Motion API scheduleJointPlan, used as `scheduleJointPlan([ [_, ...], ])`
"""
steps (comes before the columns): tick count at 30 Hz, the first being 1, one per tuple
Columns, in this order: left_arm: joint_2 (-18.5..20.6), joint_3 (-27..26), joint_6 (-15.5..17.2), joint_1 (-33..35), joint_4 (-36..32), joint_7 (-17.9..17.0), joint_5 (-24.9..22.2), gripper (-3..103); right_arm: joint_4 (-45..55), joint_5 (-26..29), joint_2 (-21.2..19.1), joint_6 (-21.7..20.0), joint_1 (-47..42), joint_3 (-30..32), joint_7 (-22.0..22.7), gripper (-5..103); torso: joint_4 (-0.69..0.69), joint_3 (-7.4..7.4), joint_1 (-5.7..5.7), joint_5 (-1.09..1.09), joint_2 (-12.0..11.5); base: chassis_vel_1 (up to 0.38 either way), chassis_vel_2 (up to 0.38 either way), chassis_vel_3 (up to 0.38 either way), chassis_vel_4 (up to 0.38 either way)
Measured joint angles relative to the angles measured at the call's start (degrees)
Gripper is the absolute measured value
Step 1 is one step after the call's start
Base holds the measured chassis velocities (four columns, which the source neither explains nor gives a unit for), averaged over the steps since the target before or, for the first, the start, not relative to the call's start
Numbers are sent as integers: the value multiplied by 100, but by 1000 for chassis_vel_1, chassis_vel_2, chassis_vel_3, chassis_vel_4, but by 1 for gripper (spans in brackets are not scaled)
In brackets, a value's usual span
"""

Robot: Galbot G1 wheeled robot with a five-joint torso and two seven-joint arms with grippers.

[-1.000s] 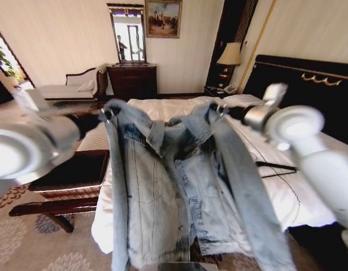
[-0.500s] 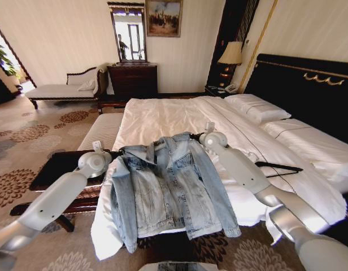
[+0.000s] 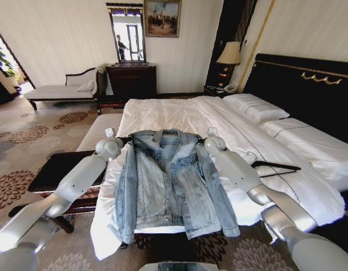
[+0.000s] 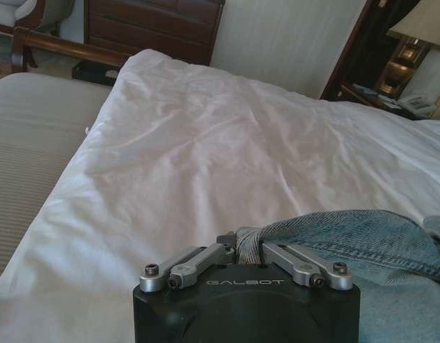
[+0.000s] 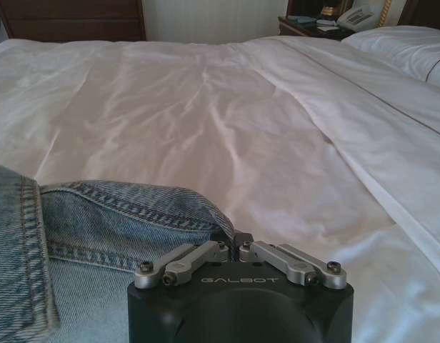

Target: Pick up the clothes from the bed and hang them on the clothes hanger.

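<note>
**Jacket spread flat at the foot of the bed**

Since half a second ago we have carried the jacket (image 3: 171,180) farther onto the bed (image 3: 179,116) and pulled it straighter: its shoulders now sit level, where before the left side sagged and the collar was skewed to the right. A second ago we held it up close in front of the head camera.

Our left gripper (image 3: 125,139) pinches the jacket's left shoulder; in the left wrist view its fingers (image 4: 266,250) are closed on a fold of denim (image 4: 334,232). Our right gripper (image 3: 200,137) does the same at the right shoulder, where the right wrist view shows the tips (image 5: 234,239) clamped together on the edge of the cloth (image 5: 127,214).

We see the jacket lying front up on the white sheet at the near end of the bed, collar toward the far side, front open, sleeves running down both sides, and hem hanging over the near edge. The hanger (image 3: 275,167) lies on the sheet to the right of our right arm, apart from the jacket. Pillows (image 3: 259,107) lie far right by the headboard (image 3: 301,84).
</note>
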Motion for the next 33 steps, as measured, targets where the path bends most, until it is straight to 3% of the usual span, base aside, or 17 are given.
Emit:
scheduleJointPlan([
  [3,-214,53,-59,146,333,-9,245,4,-661,-250,550,92,95,-62,-122,2,10,2,3,0,-1,0,0,0,0],
  [7,-435,4,-40,172,635,-40,477,4,-1168,-478,849,287,168,-66,-298,2,5,2,4,-1,-1,0,0,0,0],
  [10,-465,-84,86,178,666,-40,507,5,-1259,-520,913,358,178,-73,-453,-2,2,2,4,1,-1,0,0,0,0],
  [12,-402,-176,189,235,506,-37,518,11,-1134,-523,863,398,146,-97,-557,8,2,2,3,2,-1,0,0,0,0],
  [14,-221,-320,287,379,86,-61,519,21,-837,-476,700,399,49,-129,-571,13,3,1,3,3,-1,0,0,0,0],
  [15,-221,-320,287,379,86,-61,519,21,-837,-476,700,399,49,-129,-571,13,3,1,3,3,-1,0,0,0,0],
  [17,-36,-374,333,514,-309,-112,525,26,-595,-453,508,397,-36,-153,-570,24,7,1,3,2,-1,0,0,0,0],
  [18,176,-378,348,648,-678,-128,630,38,-366,-434,268,394,-129,-156,-569,30,8,1,2,2,-1,0,0,0,0],
  [20,274,-378,340,712,-818,-129,722,38,-261,-422,145,385,-179,-147,-565,35,7,1,1,2,-1,0,0,0,0],
  [24,599,-570,4,1132,-1345,-115,1208,59,411,-450,-448,404,-579,14,-516,51,1,0,1,2,-1,0,0,0,0],
  [25,599,-570,4,1132,-1345,-115,1208,59,411,-450,-448,404,-579,14,-516,51,1,0,1,2,-1,0,0,0,0],
  [28,954,-1160,-189,1869,-1987,-124,1362,70,1262,-445,-907,505,-1131,252,-510,62,1,1,2,2,-2,0,0,0,0],
  [29,1136,-1445,-346,2246,-2311,-40,1614,76,1607,-443,-1081,574,-1389,402,-523,67,3,1,2,2,-1,0,0,0,0],
  [30,1136,-1445,-346,2246,-2311,-40,1614,76,1607,-443,-1081,574,-1389,402,-523,67,3,1,2,2,-1,0,0,0,0],
  [32,1313,-1740,-529,2717,-2716,67,1881,81,1965,-456,-1248,651,-1670,607,-549,79,6,0,1,4,-1,0,0,0,0],
  [33,1424,-2147,-760,3377,-3178,167,2170,91,2433,-545,-1433,741,-2058,915,-593,84,8,-1,0,1,-1,0,0,0,0],
])
